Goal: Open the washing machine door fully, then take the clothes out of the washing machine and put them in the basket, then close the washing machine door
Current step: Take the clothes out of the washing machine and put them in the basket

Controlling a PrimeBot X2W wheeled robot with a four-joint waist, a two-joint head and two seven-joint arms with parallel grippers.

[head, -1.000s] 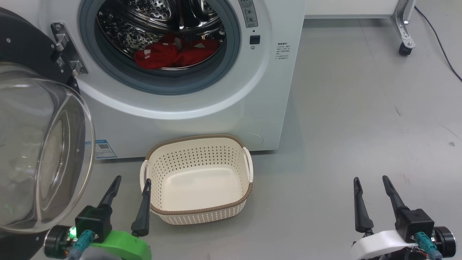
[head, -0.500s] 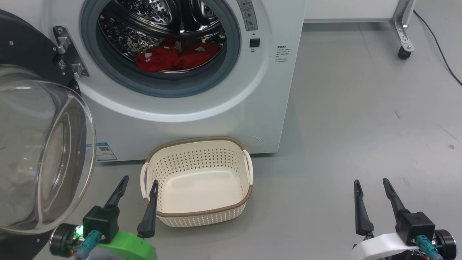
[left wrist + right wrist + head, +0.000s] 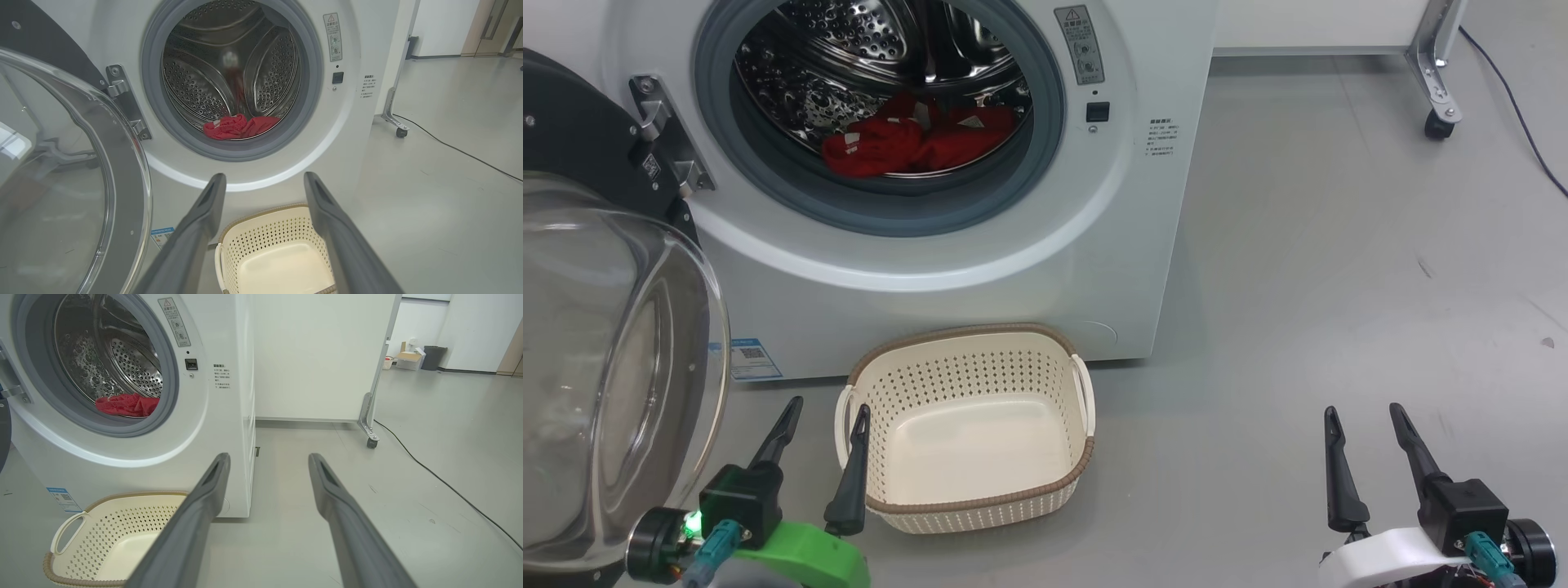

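We looked for writing first. A grey warning sticker (image 3: 1082,45) with a triangle symbol and two round pictograms sat on the big white front-loading washing machine (image 3: 931,302), at the upper right of its opening. Its print was too small to read. Below it was a small black square latch socket (image 3: 1098,112). To the right of that was a short block of dark text lines (image 3: 1161,135), which we could not read either. Low on the front panel, a small blue-and-white label sticker (image 3: 745,359) carried a QR-style code. No brand name could be made out.

The large round washing machine door with a glossy black rim and bulging clear glass bowl (image 3: 613,359) stood swung open at the machine's left. The bright red clothes with white trim (image 3: 915,143) lay bunched at the front bottom of the perforated steel drum (image 3: 866,49), just behind the grey rubber seal (image 3: 882,212).

The small cream perforated basket with a brown woven-look rim (image 3: 980,505) stood on the floor, right in front of the machine.

The left gripper (image 3: 828,406) was spread wide, and its right finger appeared just beside the basket's left handle. The clothes were well apart from it, beyond the basket and higher up. In the left wrist view they showed above the gap between the fingers. The right gripper (image 3: 1362,410) was likewise spread wide over grey floor, well to the right of the basket and machine.
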